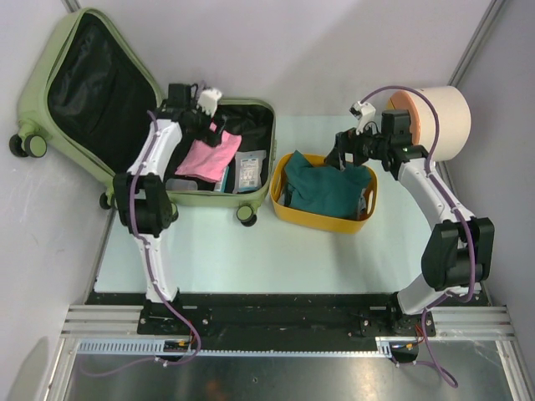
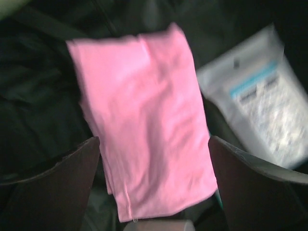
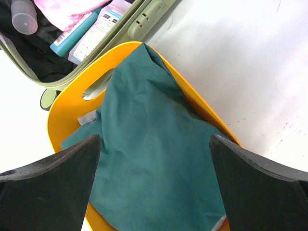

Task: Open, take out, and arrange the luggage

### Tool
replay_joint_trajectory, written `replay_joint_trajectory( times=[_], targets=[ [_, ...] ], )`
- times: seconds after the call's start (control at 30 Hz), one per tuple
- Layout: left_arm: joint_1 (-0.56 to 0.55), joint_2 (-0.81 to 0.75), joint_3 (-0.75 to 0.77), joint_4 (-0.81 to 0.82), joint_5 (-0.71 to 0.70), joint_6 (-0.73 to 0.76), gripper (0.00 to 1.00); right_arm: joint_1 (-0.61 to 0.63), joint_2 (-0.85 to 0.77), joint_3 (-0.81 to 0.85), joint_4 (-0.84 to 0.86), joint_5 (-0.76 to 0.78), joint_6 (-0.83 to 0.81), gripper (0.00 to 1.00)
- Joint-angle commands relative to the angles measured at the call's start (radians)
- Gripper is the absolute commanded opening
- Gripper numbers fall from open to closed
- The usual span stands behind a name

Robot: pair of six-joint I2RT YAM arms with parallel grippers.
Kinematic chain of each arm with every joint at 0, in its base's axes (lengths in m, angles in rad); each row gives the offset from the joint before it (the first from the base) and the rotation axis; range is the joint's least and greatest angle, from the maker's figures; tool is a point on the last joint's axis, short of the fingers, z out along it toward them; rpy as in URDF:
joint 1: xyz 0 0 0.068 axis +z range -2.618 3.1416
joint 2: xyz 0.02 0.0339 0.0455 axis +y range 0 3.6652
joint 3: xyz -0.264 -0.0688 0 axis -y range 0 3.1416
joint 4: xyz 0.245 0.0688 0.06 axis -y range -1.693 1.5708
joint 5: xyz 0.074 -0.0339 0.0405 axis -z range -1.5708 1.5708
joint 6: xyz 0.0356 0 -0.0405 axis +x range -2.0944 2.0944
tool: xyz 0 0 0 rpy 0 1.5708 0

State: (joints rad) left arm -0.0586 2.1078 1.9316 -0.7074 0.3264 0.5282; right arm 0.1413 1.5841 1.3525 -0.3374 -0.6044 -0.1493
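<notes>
Sage-green and hard-shelled, the luggage [image 1: 38, 79] is lying at the far left of the tabletop with its lid thrown back towards the left wall, so the opening step looks done. Unpacking seems to be partly under way: a teal cloth [image 3: 154, 96] is sitting heaped in the yellow basket [image 3: 62, 125], which is standing just beside the case on its right. Inside the lower half, a folded pink cloth [image 2: 144, 120], a pale printed packet [image 2: 260, 101] and a small clear bottle [image 3: 23, 17] are waiting to come out.

The left tool [image 2: 154, 159] is hanging over the pink cloth with its fingers spread wide on either side, gripping nothing. The right tool [image 3: 155, 144] is hovering over the teal cloth in the basket, likewise released and empty.

Judging by this, the pink cloth is probably the next item, and most of the removing and arranging is yet to be done.
</notes>
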Motion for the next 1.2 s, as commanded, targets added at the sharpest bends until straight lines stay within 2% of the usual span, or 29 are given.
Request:
replay_joint_trajectory(
  times=[0.0,0.1,0.2,0.5,0.7,0.87,1.0,1.03,1.07,1.1,1.17],
  targets=[
    [-0.070,0.092,0.251,0.042,-0.197,-0.400,0.99,0.000,0.013,0.039,0.049,-0.028,0.028,1.00],
    [-0.087,0.175,0.343,0.042,-0.246,-0.427,1.00,-0.003,0.014,0.040,0.054,-0.023,0.030,1.00],
    [-0.089,0.224,0.385,0.043,-0.202,-0.438,0.98,-0.006,0.014,0.040,0.046,-0.017,0.033,1.00],
    [-0.107,0.346,0.401,0.055,-0.202,-0.407,1.00,-0.016,0.033,0.040,0.047,-0.008,0.048,1.00],
    [-0.109,0.448,0.460,0.060,-0.251,-0.441,1.00,-0.014,0.050,0.040,0.057,-0.009,0.062,1.00],
    [-0.110,0.492,0.477,0.063,-0.291,-0.413,0.99,-0.014,0.056,0.042,0.057,-0.005,0.070,1.00],
    [-0.107,0.494,0.452,0.065,-0.241,-0.396,0.86,-0.014,0.060,0.043,0.063,-0.005,0.076,0.99],
    [-0.100,0.494,0.452,0.063,-0.222,-0.407,0.77,-0.017,0.060,0.043,0.063,-0.005,0.076,0.99],
    [-0.095,0.486,0.446,0.065,-0.196,-0.408,0.72,-0.016,0.059,0.043,0.063,-0.006,0.076,0.99],
    [-0.090,0.483,0.448,0.065,-0.143,-0.409,0.62,-0.014,0.060,0.045,0.060,-0.009,0.074,0.99],
    [-0.081,0.465,0.449,0.065,-0.097,-0.396,0.52,-0.019,0.060,0.045,0.058,-0.012,0.074,0.98]
  ],
)
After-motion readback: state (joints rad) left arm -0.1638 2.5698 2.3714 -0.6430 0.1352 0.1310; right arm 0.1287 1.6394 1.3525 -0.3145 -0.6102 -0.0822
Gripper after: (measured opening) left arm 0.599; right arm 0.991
